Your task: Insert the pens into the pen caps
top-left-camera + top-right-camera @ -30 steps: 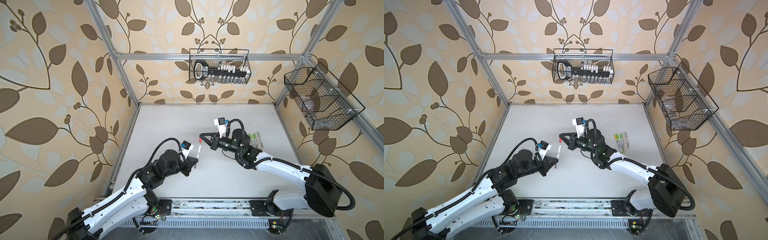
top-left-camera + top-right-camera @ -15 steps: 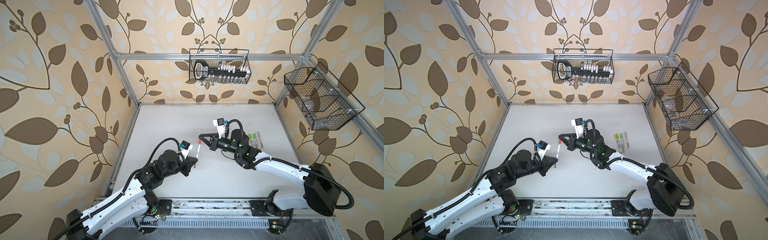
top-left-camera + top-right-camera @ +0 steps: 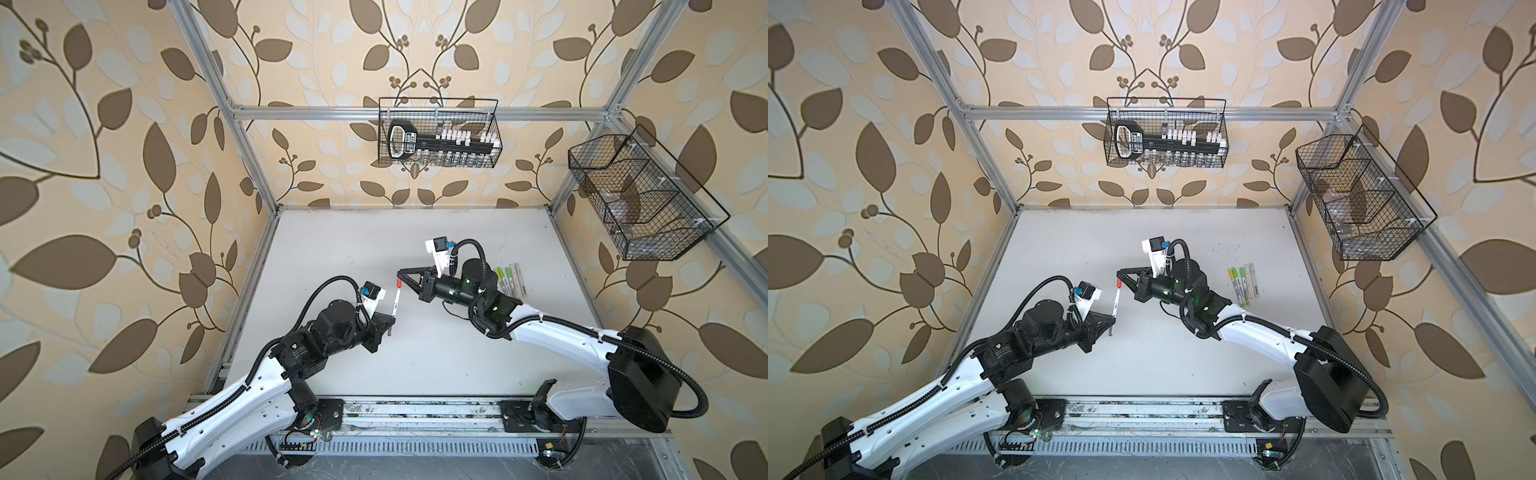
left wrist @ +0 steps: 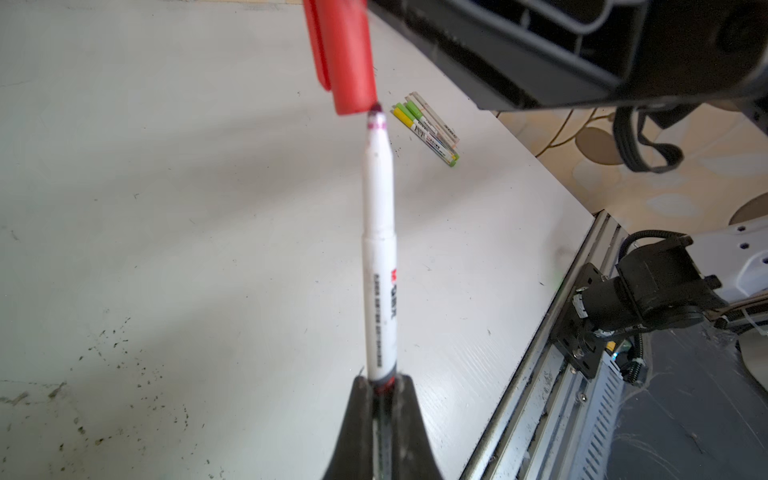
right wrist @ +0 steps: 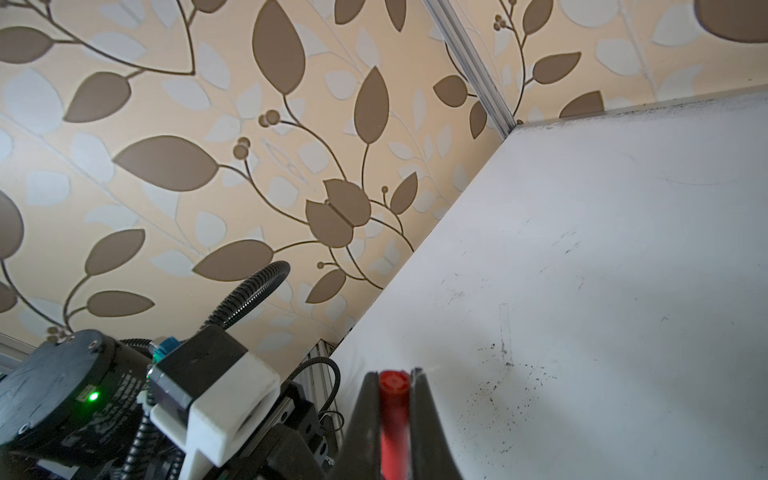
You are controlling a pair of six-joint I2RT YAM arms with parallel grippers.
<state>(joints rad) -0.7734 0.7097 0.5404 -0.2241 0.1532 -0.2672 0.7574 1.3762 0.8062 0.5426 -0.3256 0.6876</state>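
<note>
My left gripper is shut on the lower end of a thin white pen with dark lettering, and the pen stands up out of the jaws. Its dark tip meets the rim of the open mouth of a red pen cap. My right gripper is shut on that cap. In both top views the pen and the cap join between the left gripper and the right gripper, above the middle of the table. Several capped pens lie side by side at the right.
A wire basket with a black tool hangs on the back wall. Another wire basket hangs on the right wall. A metal rail runs along the table's front edge. The left arm's wrist camera sits close beside the right gripper.
The right gripper with the red cap has crept slightly left toward the pen's tip. The left gripper and the pen have stayed nearly still.
</note>
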